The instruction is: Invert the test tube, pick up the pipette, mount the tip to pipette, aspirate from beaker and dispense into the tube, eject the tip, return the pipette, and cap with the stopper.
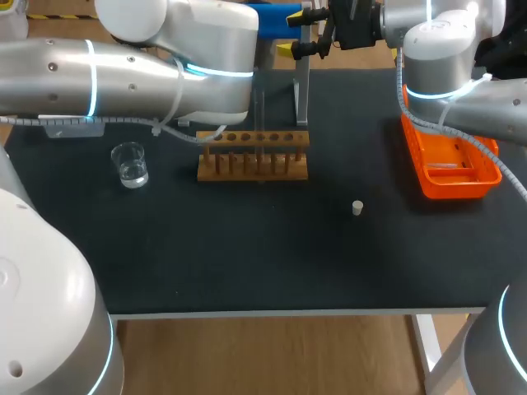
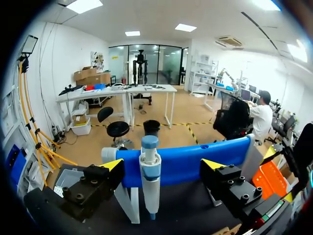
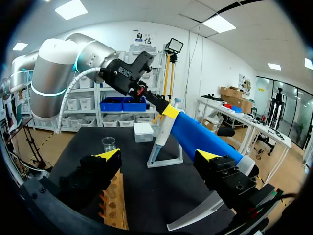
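The blue-and-white pipette (image 2: 150, 171) hangs upright on its blue-topped stand (image 2: 195, 159). My left gripper (image 2: 163, 165) is open around it, one finger on each side and neither touching. From the right wrist view the left gripper's yellow fingertip (image 3: 171, 111) sits beside the pipette (image 3: 160, 139). My right gripper (image 3: 158, 155) is open and holds nothing, just right of the stand and pointing across the table. The wooden rack (image 1: 253, 155) holds what looks like a thin clear tube (image 1: 262, 115). The beaker (image 1: 130, 164) stands at the left, and the stopper (image 1: 357, 207) lies right of the middle.
An orange tray (image 1: 486, 177) sits at the right side under my right arm. A white box (image 3: 143, 131) stands behind the beaker (image 3: 108, 143). The stand's grey leg (image 1: 300, 95) rises just behind the rack.
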Controlling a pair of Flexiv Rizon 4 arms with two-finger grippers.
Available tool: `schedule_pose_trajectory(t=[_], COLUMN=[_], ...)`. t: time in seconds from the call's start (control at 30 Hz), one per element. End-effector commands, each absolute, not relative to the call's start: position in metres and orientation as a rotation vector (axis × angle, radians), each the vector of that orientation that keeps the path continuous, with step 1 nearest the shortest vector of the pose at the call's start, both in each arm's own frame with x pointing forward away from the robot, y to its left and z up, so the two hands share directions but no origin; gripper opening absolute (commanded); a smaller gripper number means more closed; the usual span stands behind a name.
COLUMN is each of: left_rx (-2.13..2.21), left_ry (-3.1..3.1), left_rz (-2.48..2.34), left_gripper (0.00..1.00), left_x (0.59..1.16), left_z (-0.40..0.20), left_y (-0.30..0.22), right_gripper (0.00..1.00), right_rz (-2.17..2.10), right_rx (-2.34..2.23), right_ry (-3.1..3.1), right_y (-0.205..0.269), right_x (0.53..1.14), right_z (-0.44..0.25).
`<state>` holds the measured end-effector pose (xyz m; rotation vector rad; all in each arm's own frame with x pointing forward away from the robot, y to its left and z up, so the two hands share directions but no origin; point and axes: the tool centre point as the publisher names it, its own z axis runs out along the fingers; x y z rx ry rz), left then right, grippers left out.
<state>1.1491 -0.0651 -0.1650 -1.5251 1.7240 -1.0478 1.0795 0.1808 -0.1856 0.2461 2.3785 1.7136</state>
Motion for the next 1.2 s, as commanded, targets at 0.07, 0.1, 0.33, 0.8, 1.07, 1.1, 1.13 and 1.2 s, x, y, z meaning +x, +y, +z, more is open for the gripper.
schedule_pose_trajectory(t=[0.07, 0.1, 0.33, 0.8, 1.07, 1.1, 1.13, 1.2], left_rx=[-1.51, -1.494, -1.436, -1.002, -0.744, -0.725, -0.689, -0.66], left_ry=[1.732, 1.746, 1.793, 2.091, 2.241, 2.261, 2.28, 2.303], left_rz=[-1.078, -1.085, -1.153, -1.418, -1.554, -1.568, -1.586, -1.599], left_gripper=[1.0, 1.0, 1.0, 1.0, 1.0, 1.0, 1.0, 1.0], left_x=[1.125, 1.119, 1.081, 1.013, 0.99, 0.988, 0.984, 0.981], left_z=[-0.154, -0.152, -0.145, -0.143, -0.156, -0.158, -0.16, -0.163], left_y=[-0.067, -0.07, -0.081, -0.099, -0.105, -0.106, -0.107, -0.108], right_gripper=[1.0, 1.0, 1.0, 1.0, 1.0, 1.0, 1.0, 1.0], right_rz=[1.712, 1.712, 1.712, 1.712, 1.712, 1.712, 1.712, 1.712], right_rx=[0.248, 0.248, 0.248, 0.248, 0.248, 0.248, 0.248, 0.248], right_ry=[2.376, 2.376, 2.376, 2.376, 2.376, 2.376, 2.376, 2.376], right_y=[0.18, 0.18, 0.18, 0.18, 0.18, 0.18, 0.18, 0.18], right_x=[1.078, 1.078, 1.078, 1.078, 1.078, 1.078, 1.078, 1.078], right_z=[-0.185, -0.185, -0.185, -0.185, -0.185, -0.185, -0.185, -0.185])
